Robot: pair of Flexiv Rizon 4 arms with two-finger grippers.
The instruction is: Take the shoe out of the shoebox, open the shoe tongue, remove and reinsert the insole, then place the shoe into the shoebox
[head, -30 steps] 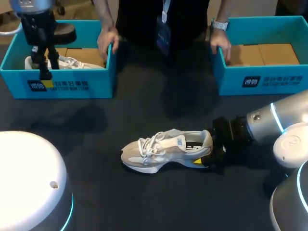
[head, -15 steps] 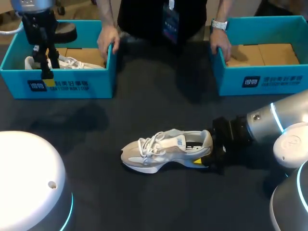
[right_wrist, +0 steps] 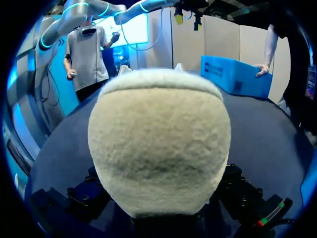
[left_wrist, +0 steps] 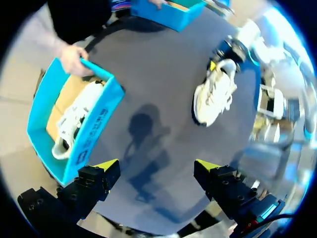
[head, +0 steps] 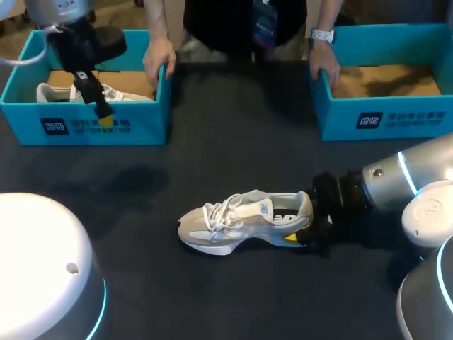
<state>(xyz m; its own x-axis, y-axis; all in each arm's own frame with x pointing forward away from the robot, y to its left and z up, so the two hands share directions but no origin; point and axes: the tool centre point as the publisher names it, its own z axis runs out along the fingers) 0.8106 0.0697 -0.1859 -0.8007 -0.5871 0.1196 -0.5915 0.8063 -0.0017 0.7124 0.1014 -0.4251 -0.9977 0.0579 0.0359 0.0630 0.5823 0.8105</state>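
A white and beige shoe (head: 244, 221) stands upright on the dark table (head: 233, 142), toe to the left. My right gripper (head: 306, 228) is at its heel, shut on it. In the right wrist view the fuzzy heel (right_wrist: 158, 148) sits between the black fingers (right_wrist: 84, 191). My left gripper (head: 95, 106) hangs open above the front wall of the left blue shoebox (head: 106, 127), holding nothing. In its own view the left gripper (left_wrist: 157, 168) has its yellow tips far apart, with the shoe (left_wrist: 214, 91) well ahead of it.
A second white shoe (head: 106, 92) lies in the left shoebox (left_wrist: 94, 129). The right blue shoebox (head: 386, 117) holds only brown cardboard. A person's hands (head: 157, 60) grip the inner walls of both boxes.
My left gripper has swung right and toward the front of the left shoebox. The shoe and my right arm have not moved.
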